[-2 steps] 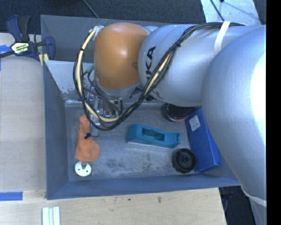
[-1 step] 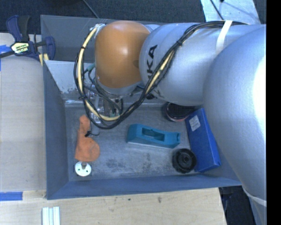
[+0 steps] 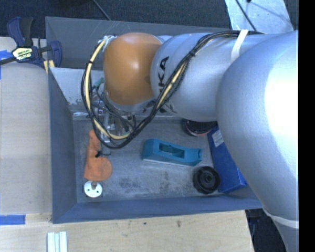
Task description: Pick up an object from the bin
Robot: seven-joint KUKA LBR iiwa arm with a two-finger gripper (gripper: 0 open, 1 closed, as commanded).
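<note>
My gripper [image 3: 109, 125] hangs low over the left part of the bin, its metal body partly showing under the arm's wrist. Just below it, by the left wall, lies an orange soft-looking thing [image 3: 96, 164], long with a rounded lump at its near end. A small white round piece [image 3: 93, 189] sits at that end, near the front left corner. The upper end of the orange thing reaches up to the gripper. I cannot tell whether they touch.
A blue tape-dispenser-shaped thing [image 3: 170, 153] lies in the middle of the floor. A black round knob [image 3: 206, 179] and a dark blue flat box [image 3: 227, 167] lie at the front right. A dark round thing [image 3: 196, 128] peeks out under the arm.
</note>
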